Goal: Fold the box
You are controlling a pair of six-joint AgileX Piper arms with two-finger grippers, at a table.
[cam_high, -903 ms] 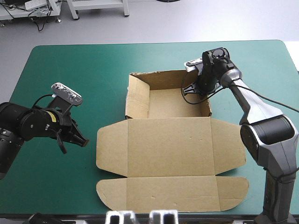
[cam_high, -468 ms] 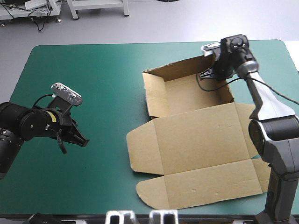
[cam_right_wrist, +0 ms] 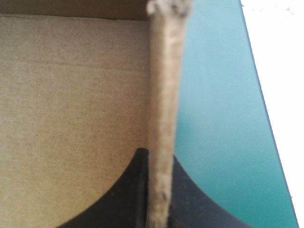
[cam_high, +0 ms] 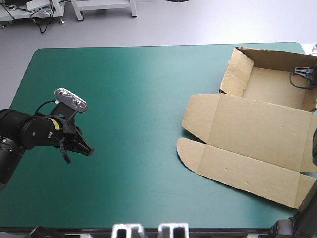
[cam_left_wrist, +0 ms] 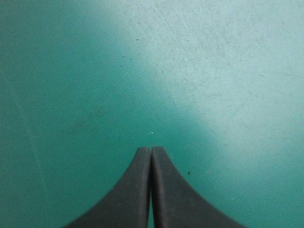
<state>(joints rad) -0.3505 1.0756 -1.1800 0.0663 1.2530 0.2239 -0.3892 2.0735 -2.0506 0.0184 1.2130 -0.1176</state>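
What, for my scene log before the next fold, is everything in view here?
box: one, brown, on the far right part of the table; an open tray with raised walls at the far side, lid and flaps lying flat toward the near side.
table cover: one, teal-green, bare over its left and middle.
left pincer: one, black, shut with nothing held, over bare cover at the table's left side.
right pincer: one, black, shut on the box, clamping a tray wall near the table's right edge.
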